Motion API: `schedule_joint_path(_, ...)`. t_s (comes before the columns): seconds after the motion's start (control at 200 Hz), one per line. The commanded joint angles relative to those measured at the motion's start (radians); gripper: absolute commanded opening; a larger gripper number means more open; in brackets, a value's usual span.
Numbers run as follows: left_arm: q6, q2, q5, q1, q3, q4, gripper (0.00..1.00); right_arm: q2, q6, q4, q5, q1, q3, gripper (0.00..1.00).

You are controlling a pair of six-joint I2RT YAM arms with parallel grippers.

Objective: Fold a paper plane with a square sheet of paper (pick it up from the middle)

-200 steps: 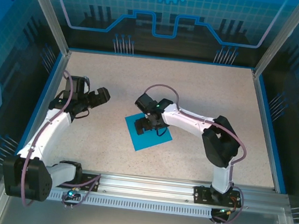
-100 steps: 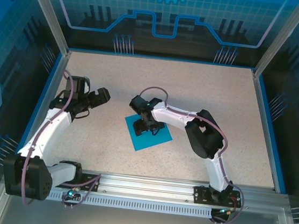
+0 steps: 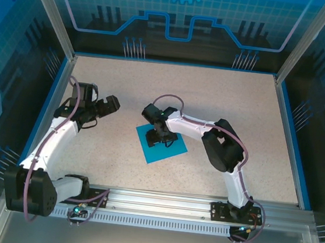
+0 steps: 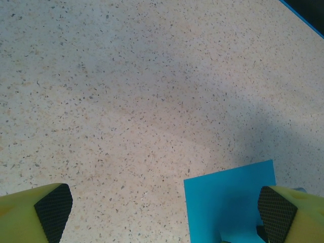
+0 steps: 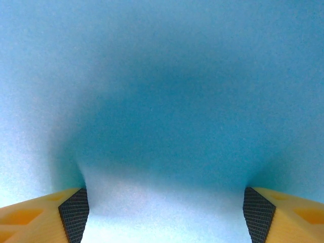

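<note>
The square sheet of paper [image 3: 161, 145], plain teal-blue, lies flat near the table's middle. My right gripper [image 3: 162, 138] points straight down onto its centre, open, with both yellow fingertips resting wide apart on the paper [image 5: 162, 101]; the right wrist view shows blue paper between the black pads [image 5: 75, 212]. My left gripper [image 3: 110, 106] hovers open to the left of the sheet, above bare table. In the left wrist view a corner of the sheet [image 4: 230, 202] lies between its fingertips, nearer the right pad [image 4: 276, 212]. No folded paper plane is in view.
The speckled beige table [image 3: 223, 105] is bounded by a blue rim [image 3: 290, 136] and dark enclosure walls. An aluminium rail [image 3: 158, 206] with both arm bases runs along the near edge.
My right arm has folded in and its gripper shifted slightly left over the sheet's centre, dropping onto the paper. The left arm has barely moved.
</note>
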Motion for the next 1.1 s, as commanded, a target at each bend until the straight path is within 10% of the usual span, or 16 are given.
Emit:
schedule_joint_path(0.0,0.0,0.006,0.024,-0.005,0.012,-0.024,0.99,0.094,0.025,-0.038,-0.021,-0.009,-0.08,0.78)
schedule_joint_path(0.55,-0.003,0.009,0.028,-0.005,0.014,-0.029,0.99,-0.006,0.027,-0.017,-0.043,0.001,-0.045,0.49)
schedule_joint_path(0.825,-0.044,0.018,0.111,-0.006,-0.002,-0.005,0.99,-0.261,0.098,0.369,-0.356,-0.06,-0.256,0.23)
schedule_joint_path(1.095,-0.123,0.037,0.269,-0.063,-0.077,0.123,0.94,-0.417,0.221,0.677,-0.599,-0.188,-0.5,0.2)
